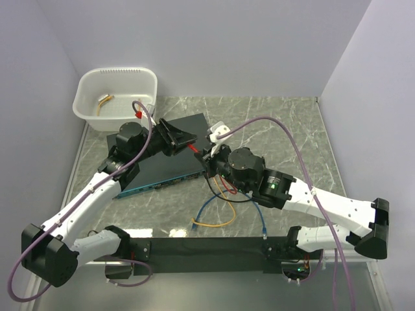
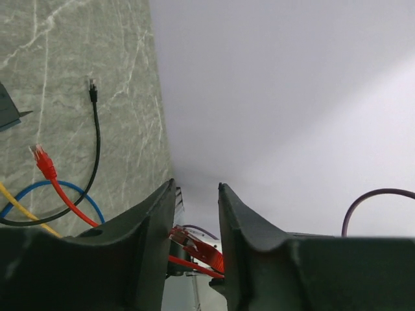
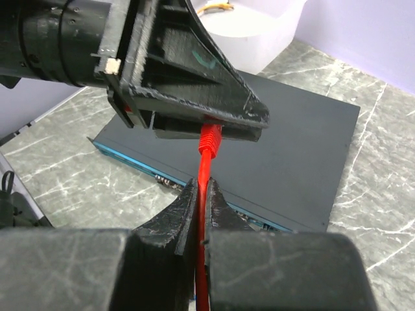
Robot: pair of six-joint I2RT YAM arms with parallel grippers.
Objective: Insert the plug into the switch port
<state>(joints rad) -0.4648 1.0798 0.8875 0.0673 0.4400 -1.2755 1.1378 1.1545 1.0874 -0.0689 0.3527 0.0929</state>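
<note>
Jaws on my right gripper are pinched tight on the red cable just behind its plug, which pokes into the gap of my left gripper. Those left jaws stand parted on either side of the plug, and I cannot tell whether they press on it. Both grippers hang over the switch, so the plug sits above its black top, not yet in any of the ports along the teal face nearest my bases. My left fingers cover the plug's tip. A yellow cable, a blue cable and a black cable curl on the table just before that face, partly under my right arm. Past the switch's far left corner stands a white tub with a yellowish piece inside.
</note>
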